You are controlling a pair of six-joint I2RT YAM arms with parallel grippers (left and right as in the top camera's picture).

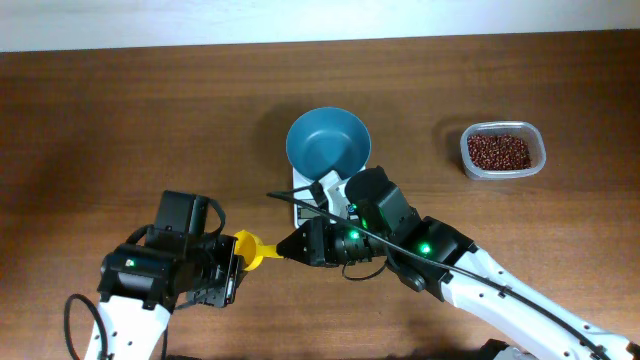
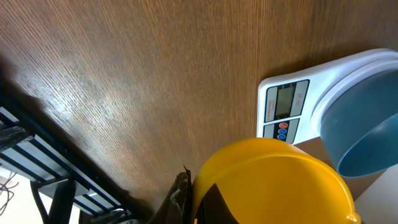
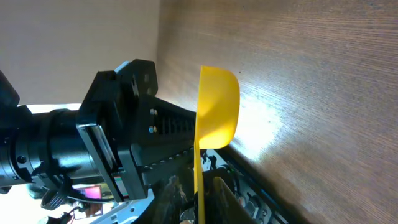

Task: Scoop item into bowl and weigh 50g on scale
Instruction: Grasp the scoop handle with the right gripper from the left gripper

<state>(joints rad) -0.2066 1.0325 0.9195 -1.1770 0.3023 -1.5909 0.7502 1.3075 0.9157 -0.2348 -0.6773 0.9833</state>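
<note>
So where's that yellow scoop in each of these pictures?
Overhead: yellow scoop, below and left of the blue bowl.
Left wrist: close up at the bottom, right of centre.
Right wrist: centre, seen edge-on.
Shared landmark: the brown wooden table, in all three.

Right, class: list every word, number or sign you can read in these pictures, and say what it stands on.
No text is readable.
Scale: print beside the display, too small and blurred.
Display: no digits can be made out.
Red button, blue button: any marks too tiny to read.
Bowl, scoop, tub: no print shows.
</note>
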